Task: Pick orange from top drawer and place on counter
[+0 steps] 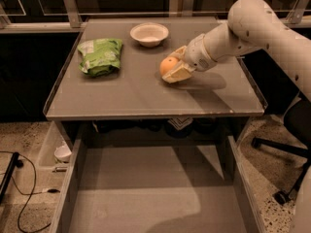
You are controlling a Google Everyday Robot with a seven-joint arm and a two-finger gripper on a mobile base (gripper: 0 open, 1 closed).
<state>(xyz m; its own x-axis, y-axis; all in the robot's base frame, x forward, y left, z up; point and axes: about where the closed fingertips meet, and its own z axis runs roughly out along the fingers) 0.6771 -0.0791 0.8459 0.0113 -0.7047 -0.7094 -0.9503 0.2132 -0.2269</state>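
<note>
The orange is a small round bright-orange fruit held between the pale fingers of my gripper. The gripper is low over the grey counter, right of its middle, and the orange looks to be at or just above the surface. The white arm reaches in from the upper right. The top drawer stands pulled out below the counter's front edge, with a flat grey floor and nothing showing in it.
A green bag lies on the counter's left part. A white bowl stands at the back middle. An office chair base is on the floor to the right. A cable lies on the floor at left.
</note>
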